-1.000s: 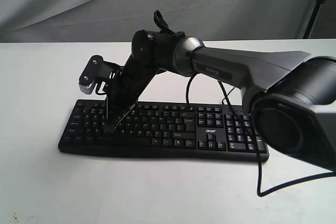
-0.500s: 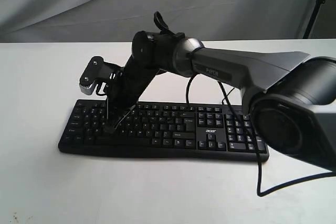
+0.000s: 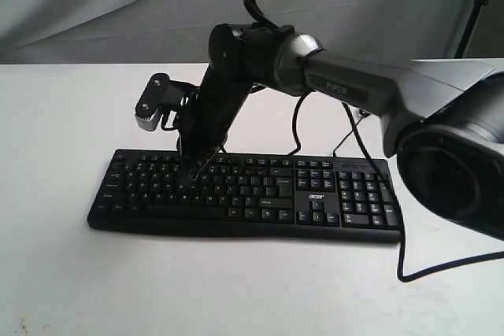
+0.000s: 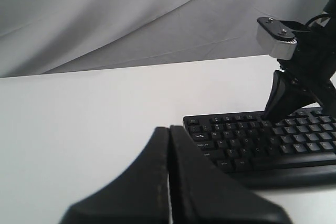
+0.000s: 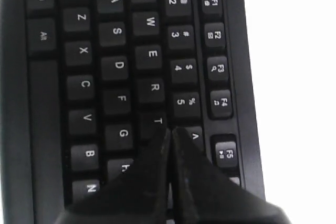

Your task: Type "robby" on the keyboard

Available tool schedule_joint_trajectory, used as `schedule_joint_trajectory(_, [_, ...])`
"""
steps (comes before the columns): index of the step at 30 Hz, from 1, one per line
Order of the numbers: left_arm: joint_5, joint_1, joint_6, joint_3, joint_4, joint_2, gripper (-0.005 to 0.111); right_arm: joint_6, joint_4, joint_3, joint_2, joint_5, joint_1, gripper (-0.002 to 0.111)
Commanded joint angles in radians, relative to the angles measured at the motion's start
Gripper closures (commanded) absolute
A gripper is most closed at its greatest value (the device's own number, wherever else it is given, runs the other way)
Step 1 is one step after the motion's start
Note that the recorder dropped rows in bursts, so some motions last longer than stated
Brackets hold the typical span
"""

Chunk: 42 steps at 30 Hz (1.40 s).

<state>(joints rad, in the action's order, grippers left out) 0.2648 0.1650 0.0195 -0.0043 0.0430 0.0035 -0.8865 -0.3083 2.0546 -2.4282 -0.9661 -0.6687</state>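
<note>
The black keyboard point(image 3: 260, 194) lies across the white table point(image 3: 63, 116), with a small white logo point(image 3: 316, 196) near its number pad. My right gripper point(image 3: 193, 175) reaches across to the keyboard's left half, pointing down, its jaws pressed together on nothing. In the right wrist view the keyboard point(image 5: 115, 66) fills most of the picture and the right gripper point(image 5: 170, 129) has its tips just past the T key, beside the number row. My left gripper point(image 4: 169, 127) is shut and empty, off the keyboard's point(image 4: 262, 140) left end. The left gripper is out of the exterior view.
A thin black cable point(image 3: 402, 265) loops off the keyboard's right end over the table front. Grey cloth point(image 3: 118, 5) hangs behind the table. A dark stand leg point(image 3: 476, 5) stands at the far right.
My right gripper has lifted from the lower-left keys and moved right and toward the keyboard's back rows. The arm has risen with it. The keyboard stayed put.
</note>
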Motion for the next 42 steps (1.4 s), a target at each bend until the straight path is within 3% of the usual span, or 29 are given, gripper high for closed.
schedule_joint_trajectory(1, [-0.005, 0.006, 0.003, 0.004, 0.005, -0.003, 0.107, 0.011, 0.006, -0.009, 0.021, -0.04, 0.03, 0.108])
schedule_joint_trajectory(8, [-0.005, 0.006, 0.003, 0.004, 0.005, -0.003, 0.107, -0.025, 0.004, -0.288, 0.177, 0.179, 0.055, 0.108])
schedule_joint_trajectory(15, [-0.005, 0.006, 0.003, 0.004, 0.005, -0.003, 0.107, -0.084, -0.071, -0.391, 0.187, 0.232, 0.093, 0.108])
schedule_joint_trajectory(28, [-0.005, 0.006, 0.003, 0.004, 0.005, -0.003, 0.107, -0.132, -0.146, -0.396, 0.187, 0.24, 0.093, 0.108])
schedule_joint_trajectory(42, [-0.005, 0.006, 0.003, 0.004, 0.005, -0.003, 0.107, -0.087, -0.098, -0.396, 0.187, 0.219, 0.093, 0.108])
